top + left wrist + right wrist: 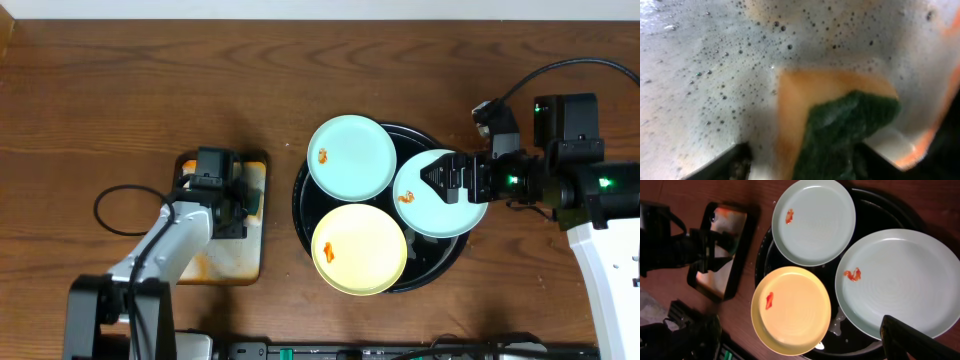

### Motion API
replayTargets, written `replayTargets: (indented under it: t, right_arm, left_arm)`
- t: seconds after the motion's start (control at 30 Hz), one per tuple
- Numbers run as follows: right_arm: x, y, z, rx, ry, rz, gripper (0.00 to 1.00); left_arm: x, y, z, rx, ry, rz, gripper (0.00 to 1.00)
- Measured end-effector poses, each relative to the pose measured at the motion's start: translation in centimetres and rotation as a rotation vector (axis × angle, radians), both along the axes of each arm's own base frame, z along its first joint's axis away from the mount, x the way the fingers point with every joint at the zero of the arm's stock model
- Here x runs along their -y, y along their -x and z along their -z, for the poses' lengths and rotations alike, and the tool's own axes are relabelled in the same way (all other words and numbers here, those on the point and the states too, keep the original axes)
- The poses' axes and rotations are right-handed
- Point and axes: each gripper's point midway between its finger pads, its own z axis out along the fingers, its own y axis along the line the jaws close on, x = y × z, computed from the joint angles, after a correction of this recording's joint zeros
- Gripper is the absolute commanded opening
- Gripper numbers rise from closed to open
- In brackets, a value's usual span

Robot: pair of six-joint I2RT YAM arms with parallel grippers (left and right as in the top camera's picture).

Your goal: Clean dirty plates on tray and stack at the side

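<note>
The round black tray holds three plates, each with a small orange smear: a blue-green plate at the back, a blue-green plate at the right and a yellow plate at the front. My right gripper is open and hovers over the right plate; one finger overlaps its rim in the right wrist view. My left gripper is down in the rectangular metal tray, closing around a green and orange sponge amid foam.
A loop of black cable lies on the wood at the left. The rust-stained rectangular tray also shows in the right wrist view. A little water glints in the black tray between the plates.
</note>
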Motion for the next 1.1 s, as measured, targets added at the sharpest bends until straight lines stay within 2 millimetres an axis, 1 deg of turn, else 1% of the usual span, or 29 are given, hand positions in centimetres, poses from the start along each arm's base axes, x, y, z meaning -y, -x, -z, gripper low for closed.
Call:
replayTargets:
  t: [0.07,0.13,0.27,0.4,0.47,0.53,0.63,0.67,0.7,0.73,0.77,0.8,0.87,0.9,0.93,0.97,1.0,1.1]
  right_arm:
    - [0.0,0.0,0.0,0.0,0.0,0.0,0.99]
    - [0.0,0.0,0.0,-0.001,0.0,0.0,0.99]
    - [0.0,0.0,0.0,-0.001,0.0,0.0,0.99]
    - [0.0,0.0,0.0,0.0,0.0,0.0,0.99]
    - [0.0,0.0,0.0,0.0,0.0,0.0,0.99]
    - [0.0,0.0,0.0,0.0,0.0,0.0,0.99]
    - [0.0,0.0,0.0,-0.001,0.0,0.0,0.99]
    - [0.0,0.0,0.0,-0.001,0.0,0.0,0.99]
    - [0.0,0.0,0.0,-0.001,0.0,0.0,0.99]
    - [0.0,0.0,0.0,-0.001,0.0,0.0,0.99]
    - [0.0,0.0,0.0,-0.001,0.0,0.0,0.99]
    - [0.0,0.0,0.0,0.0,0.0,0.0,0.99]
    - [0.0,0.0,0.0,-0.001,0.0,0.0,0.99]
    - [0.0,0.0,0.0,-0.001,0.0,0.0,0.99]
    - [0.0,0.0,0.0,0.0,0.0,0.0,0.99]
    - [0.0,0.0,0.0,0.0,0.0,0.0,0.99]
    - [0.0,0.0,0.0,0.0,0.0,0.0,0.99]
    - [0.0,0.0,0.0,0.0,0.0,0.0,0.99]
  left_arm:
    - [0.0,-0.3,0.2,0.002,-0.001,0.005,0.46]
    - [0.0,-0.5,0.2,0.009,-0.01,0.034,0.43]
    - [0.0,-0.6,0.0,0.02,-0.041,0.134,0.43]
    - [0.0,-0.5,-0.7,0.043,-0.101,0.325,0.43]
    - [0.0,-0.2,-1.5,0.061,-0.137,0.432,0.43]
    - [-0.3,0.1,-2.5,0.079,-0.181,0.522,0.47]
    - [-1.2,0.5,-4.1,0.102,-0.267,0.627,0.59]
    - [-1.5,0.6,-4.4,0.103,-0.289,0.647,0.62]
    - [-1.9,0.8,-4.6,0.097,-0.317,0.673,0.67]
    - [-2.4,1.0,-4.8,0.089,-0.343,0.7,0.69]
    - [-2.8,1.2,-4.9,0.077,-0.367,0.723,0.69]
    - [-3.1,1.4,-4.9,0.066,-0.386,0.741,0.66]
    - [-3.5,1.5,-4.8,0.052,-0.403,0.761,0.53]
    - [-3.5,1.5,-4.8,0.054,-0.398,0.752,0.53]
    - [-3.3,1.5,-4.8,0.058,-0.383,0.739,0.56]
    - [-3.1,1.5,-4.8,0.065,-0.361,0.711,0.64]
    - [-2.7,1.4,-4.8,0.078,-0.329,0.672,0.69]
    - [-1.8,0.3,-4.9,0.127,-0.256,0.569,0.71]
